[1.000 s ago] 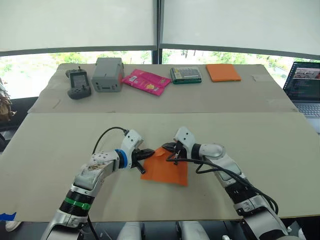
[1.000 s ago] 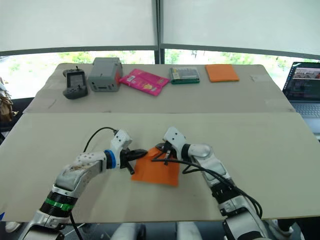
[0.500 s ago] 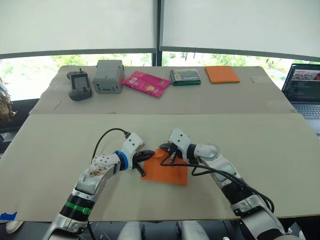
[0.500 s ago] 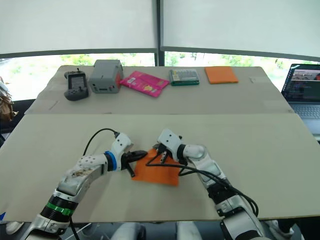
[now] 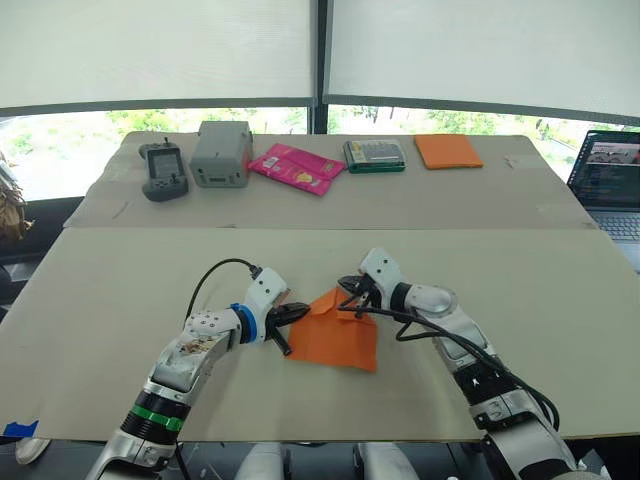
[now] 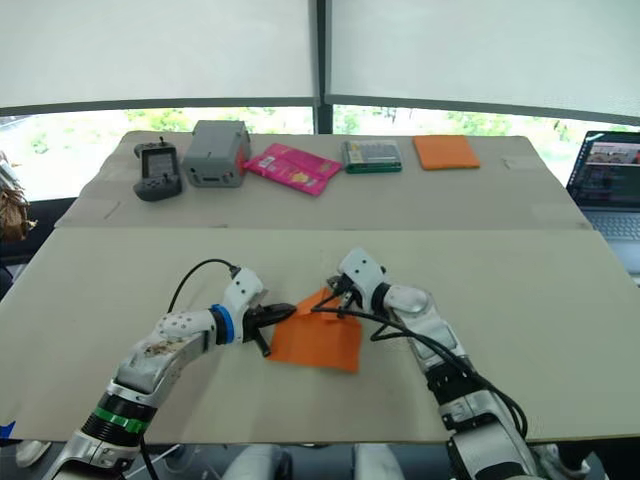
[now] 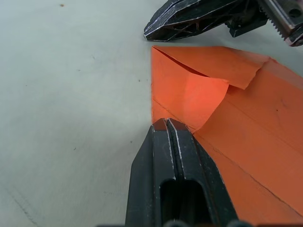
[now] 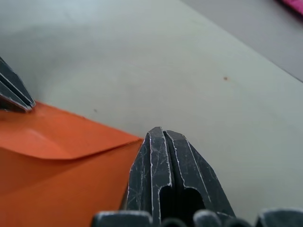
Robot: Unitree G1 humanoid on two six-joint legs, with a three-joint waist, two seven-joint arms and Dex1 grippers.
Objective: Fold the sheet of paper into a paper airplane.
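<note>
The sheet of paper (image 5: 335, 338) lies flat on the near table (image 5: 560, 330), about midway between the 2 arms, bright orange with its far left corner folded over into a raised flap. In the left wrist view that flap curls up off the sheet and a long diagonal crease runs across the flat part beneath it.

The left gripper (image 5: 300, 311) comes in from the left with its 2 black fingers pressed together, their tips resting against the left edge of the paper just below the folded corner. From here I cannot tell whether any paper is pinched between them or whether they only press on it. The right gripper (image 5: 349, 299) reaches in from the right, its fingers likewise closed tight, their tips at the far edge of the sheet by the top of the flap. In the right wrist view the closed tips sit right at the orange edge, with the left gripper's tips visible across the fold.

On the far table (image 5: 300, 208) stand a grey handheld controller (image 5: 163, 171), a grey box (image 5: 221, 153), a pink packet (image 5: 296, 167), a green-edged box (image 5: 375, 155) and a thicker orange pad (image 5: 449, 151). A laptop (image 5: 606, 180) sits open at the right.
</note>
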